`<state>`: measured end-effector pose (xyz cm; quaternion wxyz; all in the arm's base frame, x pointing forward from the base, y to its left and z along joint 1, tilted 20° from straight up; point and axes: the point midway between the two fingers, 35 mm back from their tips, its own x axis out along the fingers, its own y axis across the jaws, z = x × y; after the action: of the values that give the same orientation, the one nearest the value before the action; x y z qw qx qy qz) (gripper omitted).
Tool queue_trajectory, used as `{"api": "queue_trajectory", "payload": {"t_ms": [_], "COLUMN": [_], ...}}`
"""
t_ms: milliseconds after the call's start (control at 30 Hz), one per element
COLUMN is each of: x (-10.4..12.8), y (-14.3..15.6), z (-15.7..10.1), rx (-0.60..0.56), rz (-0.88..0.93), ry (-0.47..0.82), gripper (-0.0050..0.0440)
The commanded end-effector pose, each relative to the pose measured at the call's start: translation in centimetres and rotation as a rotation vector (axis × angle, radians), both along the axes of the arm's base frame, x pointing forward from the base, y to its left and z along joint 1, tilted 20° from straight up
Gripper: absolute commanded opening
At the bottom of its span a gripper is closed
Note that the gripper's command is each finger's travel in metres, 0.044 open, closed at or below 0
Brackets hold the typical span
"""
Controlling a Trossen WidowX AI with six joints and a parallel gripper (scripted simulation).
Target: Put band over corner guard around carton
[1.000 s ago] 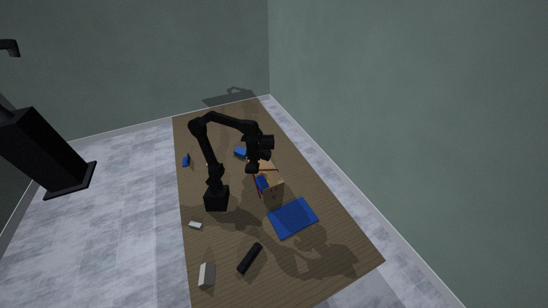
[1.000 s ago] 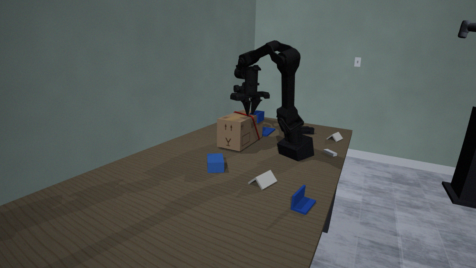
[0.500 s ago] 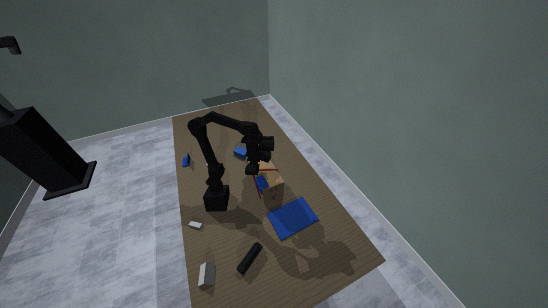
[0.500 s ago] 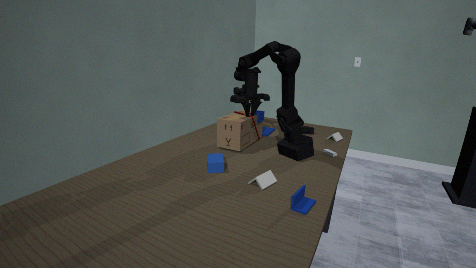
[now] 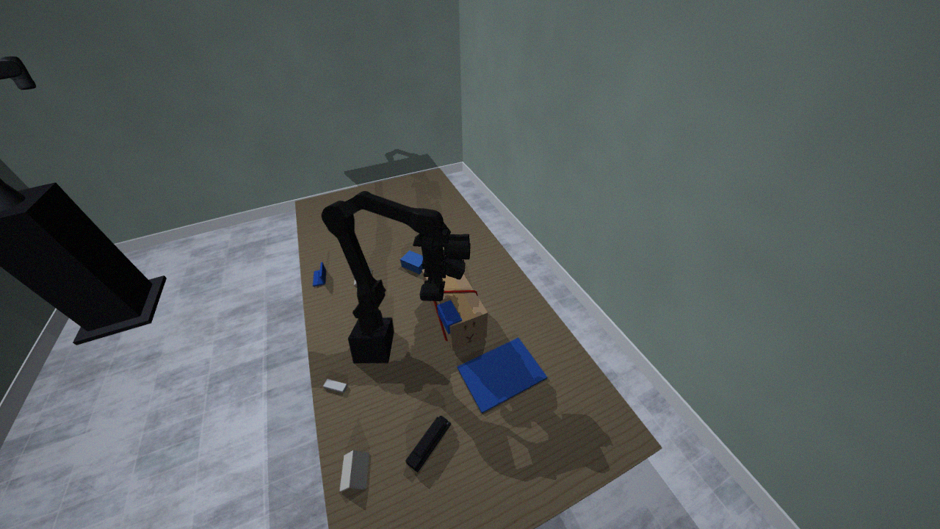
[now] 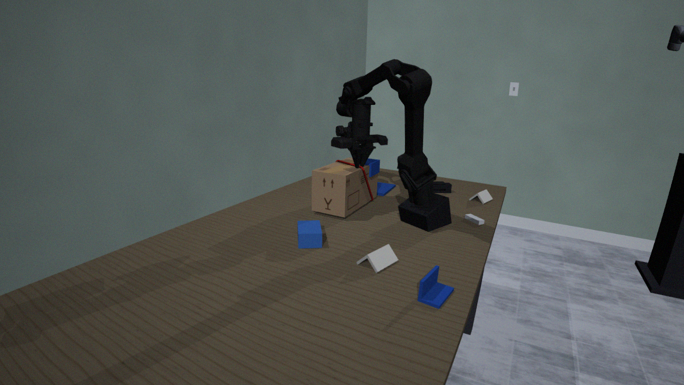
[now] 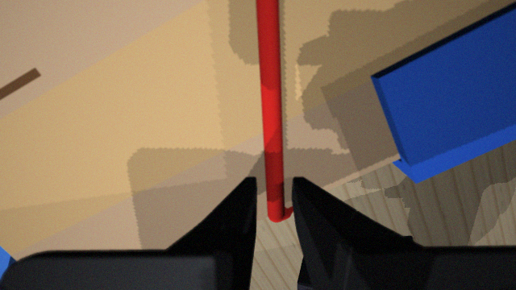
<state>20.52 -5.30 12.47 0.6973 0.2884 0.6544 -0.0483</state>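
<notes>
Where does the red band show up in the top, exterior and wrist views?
Top: the red band runs down the carton's side facing the arm, just below the gripper.
Exterior: it crosses the carton's top and slants down its right side.
Wrist: a vertical red line at centre, ending between the fingertips.
Shared landmark: the carton, seen in all three views.
</notes>
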Motion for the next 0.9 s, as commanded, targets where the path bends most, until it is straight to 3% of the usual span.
{"api": "queue_trajectory", "payload": {"t_ms": [0, 300, 633, 867], "x": [0.0, 0.0, 0.0, -0.3], "y": [0.0, 0.0, -0.1, -0.8], "z": [0.0, 0.0, 0.3, 2.4], "rx": [0.001, 0.001, 0.001, 0.000], "rz": [0.000, 0.000, 0.000, -0.004], "ry": [0.000, 0.000, 0.000, 0.002], "gripper": [0.0045, 0.0000, 0.0000, 0.0000]}}
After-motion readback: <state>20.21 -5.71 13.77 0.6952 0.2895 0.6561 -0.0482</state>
